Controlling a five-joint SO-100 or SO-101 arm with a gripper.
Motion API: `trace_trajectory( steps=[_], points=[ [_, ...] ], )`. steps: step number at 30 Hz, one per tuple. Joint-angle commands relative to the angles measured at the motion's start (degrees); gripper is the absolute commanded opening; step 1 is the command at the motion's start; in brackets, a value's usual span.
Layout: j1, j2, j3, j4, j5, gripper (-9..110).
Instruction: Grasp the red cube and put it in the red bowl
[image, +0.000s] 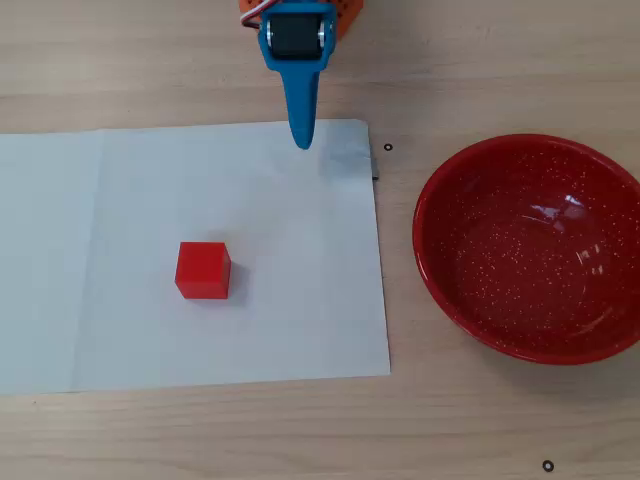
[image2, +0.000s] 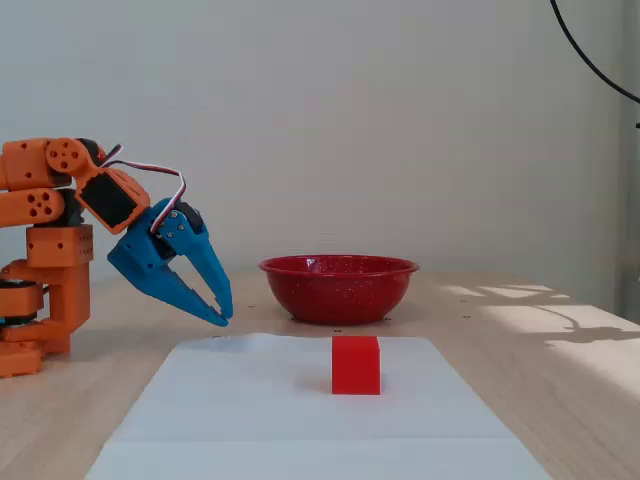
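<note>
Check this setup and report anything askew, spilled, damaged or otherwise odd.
Nothing stands out. The red cube sits flat on the white paper sheet, the red bowl stands upright and empty on the table, and the end effector hangs above the sheet's edge, touching nothing.

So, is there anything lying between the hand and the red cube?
No. In the overhead view, only bare white paper lies between the hand and the red cube; the fixed view agrees.

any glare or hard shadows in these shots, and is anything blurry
Overhead view: bright window glare inside the red bowl, and only a soft shadow beside the red cube. Fixed view: sunlit patches with cable shadows on the table at right; the gripper and cube look sharp.
</note>
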Motion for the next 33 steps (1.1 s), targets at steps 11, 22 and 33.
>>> trace_trajectory(
  steps=[11, 22, 33],
  points=[
    [-0.1, 1.3, 0.8, 0.6, 1.8, 0],
    [-0.2, 1.3, 0.7, 0.6, 1.7, 0],
    [-0.4, -3.6, -6.5, 4.7, 2.5, 0]
  ],
)
